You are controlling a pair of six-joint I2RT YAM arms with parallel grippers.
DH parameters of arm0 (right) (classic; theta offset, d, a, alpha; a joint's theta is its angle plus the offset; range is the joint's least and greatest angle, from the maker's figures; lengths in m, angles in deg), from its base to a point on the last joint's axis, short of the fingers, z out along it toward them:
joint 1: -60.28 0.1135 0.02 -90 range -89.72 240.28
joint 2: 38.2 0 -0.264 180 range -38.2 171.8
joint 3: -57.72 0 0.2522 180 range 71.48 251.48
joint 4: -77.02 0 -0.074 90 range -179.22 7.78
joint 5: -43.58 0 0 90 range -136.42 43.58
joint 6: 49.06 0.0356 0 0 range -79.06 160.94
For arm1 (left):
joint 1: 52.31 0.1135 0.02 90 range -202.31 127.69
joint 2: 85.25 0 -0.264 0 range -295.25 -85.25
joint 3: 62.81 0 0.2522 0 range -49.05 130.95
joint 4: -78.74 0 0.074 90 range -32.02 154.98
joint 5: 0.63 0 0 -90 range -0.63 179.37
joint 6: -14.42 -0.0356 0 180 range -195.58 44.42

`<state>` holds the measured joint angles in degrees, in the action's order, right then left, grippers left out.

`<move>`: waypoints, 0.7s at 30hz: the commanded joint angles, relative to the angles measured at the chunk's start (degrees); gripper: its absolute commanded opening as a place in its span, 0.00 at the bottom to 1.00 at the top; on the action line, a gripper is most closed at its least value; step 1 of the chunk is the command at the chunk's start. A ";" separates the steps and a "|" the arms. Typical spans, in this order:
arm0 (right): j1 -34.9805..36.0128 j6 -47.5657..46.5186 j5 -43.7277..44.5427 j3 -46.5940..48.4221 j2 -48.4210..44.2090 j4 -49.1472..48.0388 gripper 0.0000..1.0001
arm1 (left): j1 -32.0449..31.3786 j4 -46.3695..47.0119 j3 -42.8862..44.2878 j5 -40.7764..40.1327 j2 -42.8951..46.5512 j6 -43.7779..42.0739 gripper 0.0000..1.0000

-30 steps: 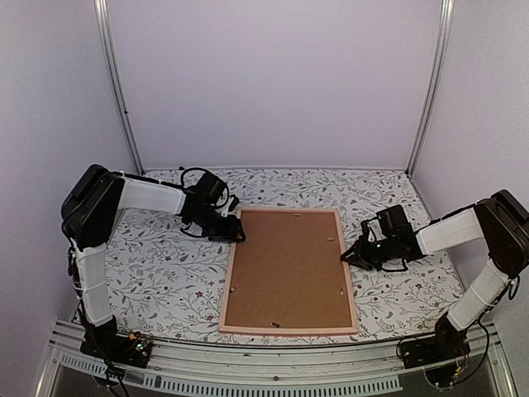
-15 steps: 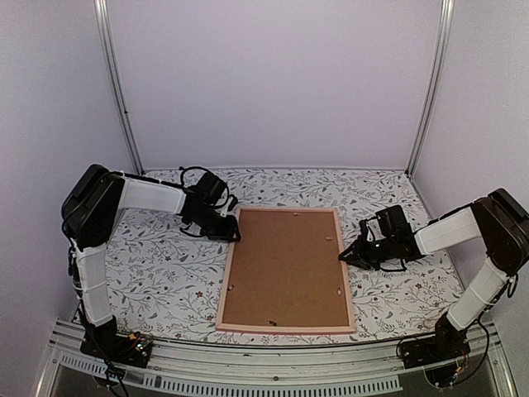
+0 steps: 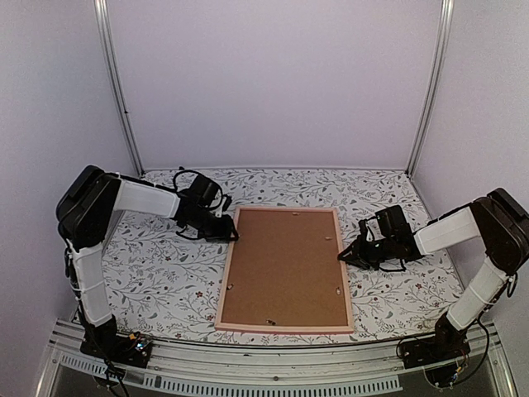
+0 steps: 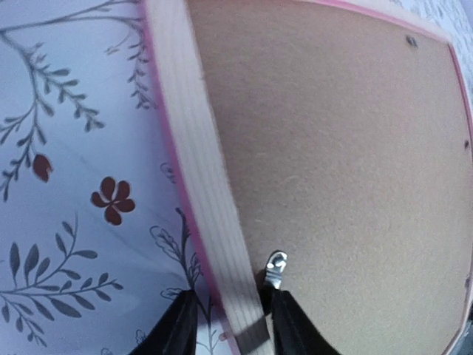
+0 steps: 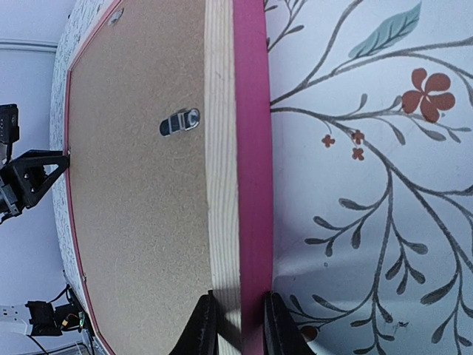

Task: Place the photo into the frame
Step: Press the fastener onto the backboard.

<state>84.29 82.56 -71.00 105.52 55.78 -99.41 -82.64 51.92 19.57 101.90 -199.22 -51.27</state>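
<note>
Pink-railed frame (image 3: 285, 269) lies flat and face down in the middle of the floral cloth (image 3: 157, 273), long sides running away from my bases, brown backing board (image 4: 347, 170) up. My left gripper (image 3: 229, 235) sits low at the frame's far-left corner. In the left wrist view its two dark fingers (image 4: 174, 329) straddle the pale wood rail, one outside over the cloth and one inside on the board, just beside a small metal turn clip (image 4: 276, 268). The gap is about twice as wide as the rail. A sliver of cloth seems to show between the outer finger and the pink edge, so I am not pinching the rail, only bracketing it. My right gripper (image 3: 345, 256) is at the right long rail, about midway along. In the right wrist view its fingers (image 5: 203, 325) are drawn in against both sides of that rail, inner one on the bare wood, outer one on the pink face, gripping it.
</note>
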 commanded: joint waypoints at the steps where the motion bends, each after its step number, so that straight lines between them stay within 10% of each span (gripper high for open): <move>1: 0.34 1.70 -0.65 -1.61 1.83 2.48 0.00 | 1.88 2.57 -0.70 1.85 1.84 1.76 0.46; 21: 0.34 1.97 -1.83 -2.40 3.47 -0.03 0.00 | -0.33 -6.60 6.33 -4.68 -2.85 -5.27 0.62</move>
<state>84.27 82.58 -71.48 104.84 56.17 -101.40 -81.68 48.95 23.14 100.92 -200.07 -53.12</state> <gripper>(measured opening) 0.174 0.615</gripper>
